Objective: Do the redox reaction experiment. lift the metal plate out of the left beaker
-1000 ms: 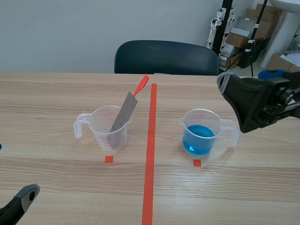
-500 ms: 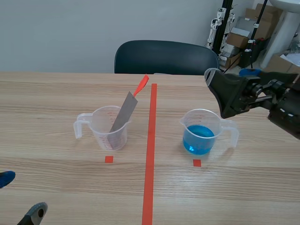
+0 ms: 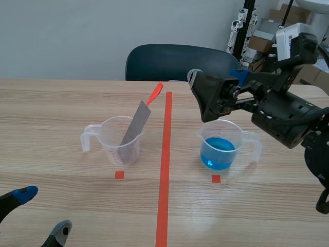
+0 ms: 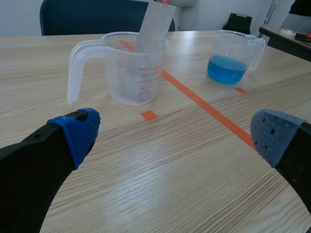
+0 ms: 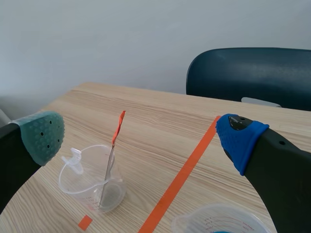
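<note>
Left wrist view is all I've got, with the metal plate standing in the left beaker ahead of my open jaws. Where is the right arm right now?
Observer: The right arm hangs in the air near the beaker of blue liquid, higher than its rim, with its jaws wide open and facing the left beaker.
Operator: Is it touching the plate?
Observer: No. The metal plate leans against the left beaker's rim on its own. Its orange-red tip sticks up past the rim, well apart from the right arm's jaws.
</note>
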{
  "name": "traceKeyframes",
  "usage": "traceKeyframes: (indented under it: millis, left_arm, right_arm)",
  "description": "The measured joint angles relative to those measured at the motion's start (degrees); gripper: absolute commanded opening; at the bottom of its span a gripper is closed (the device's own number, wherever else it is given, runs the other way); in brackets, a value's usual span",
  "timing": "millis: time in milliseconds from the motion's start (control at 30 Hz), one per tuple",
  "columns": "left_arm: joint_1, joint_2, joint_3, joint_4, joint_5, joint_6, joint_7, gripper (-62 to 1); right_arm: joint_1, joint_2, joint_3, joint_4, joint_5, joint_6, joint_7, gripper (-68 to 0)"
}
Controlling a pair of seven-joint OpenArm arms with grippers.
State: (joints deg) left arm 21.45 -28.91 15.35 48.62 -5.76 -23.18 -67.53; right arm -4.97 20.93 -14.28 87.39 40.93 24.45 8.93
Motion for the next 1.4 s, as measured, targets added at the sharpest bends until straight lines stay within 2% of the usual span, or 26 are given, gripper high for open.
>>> traceKeyframes:
  millis: [233, 333, 400, 467, 533, 600, 667, 767, 900, 1000, 1100, 1300, 1400]
  left_arm:
    - [-1.68, 0.0, 0.0, 0.37, 2.75, 0.02, 0.66, 1.4]
    - [-1.77, 0.0, 0.0, 0.5, 2.78, 0.0, 0.63, 1.4]
    - [-1.77, 0.0, 0.0, 0.5, 2.93, 0.02, 0.59, 1.4]
    - [-1.77, 0.0, -0.02, 0.5, 4.79, 1.33, 0.37, 1.4]
    - [-1.77, 0.02, 0.0, 0.5, 6.23, 4.52, 0.44, 1.4]
    - [-1.77, 0.0, 0.0, 0.5, 5.88, 6.34, 0.42, 1.4]
    - [-1.77, 0.0, 0.0, 0.5, 5.25, 6.49, 0.42, 1.4]
    - [-1.77, 0.0, 0.0, 0.52, 5.03, 6.47, 0.42, 1.4]
    - [-1.75, 0.17, -0.02, 0.55, 1.75, 7.56, 1.38, 1.4]
    - [-1.77, 0.5, -0.11, 0.55, 1.88, 7.54, 1.73, 1.4]
    - [-1.75, 1.03, -0.11, 0.55, 1.9, 7.54, 1.73, 1.4]
    - [-1.77, 1.14, -0.11, 0.55, 2.1, 7.54, 1.73, 1.4]
    - [-1.77, 1.11, -0.11, 0.55, 2.1, 7.54, 1.73, 1.4]
  right_arm:
    - [1.44, -3.69, -0.09, -2.27, 0.02, -0.02, -0.02, 0.4]
    - [1.49, -5.55, -0.09, -3.39, -0.59, -0.04, -0.11, 0.4]
    - [2.12, -6.99, -0.07, -4.74, -1.07, -0.04, -1.99, 0.4]
    - [3.17, -8.66, -0.07, -6.54, -1.07, -0.07, -3.82, 0.4]
    - [4.22, -9.88, -0.04, -7.91, -1.07, -0.07, -5.84, 0.4]
    - [5.18, -10.62, -0.04, -9.05, -1.11, -0.37, -7.37, 0.4]
    - [5.6, -10.88, -0.04, -9.35, -1.11, -1.49, -7.43, 0.4]
    - [6.1, -10.88, -0.04, -9.35, -1.09, -1.29, -6.23, 0.4]
    - [7.21, -10.91, -0.04, -9.35, -1.07, -1.31, -5.75, 0.4]
    - [7.56, -11.19, -0.11, -9.35, -1.07, -1.73, -5.75, 0.4]
    - [7.8, -12.76, -0.11, -9.35, -1.25, -4.15, -5.84, 0.4]
    - [7.98, -15.54, -1.4, -9.46, -5.75, -4.37, -6.21, 0.4]
    - [9.14, -16.57, -3.21, -11.3, -7.13, -6.75, -6.25, 0.4]
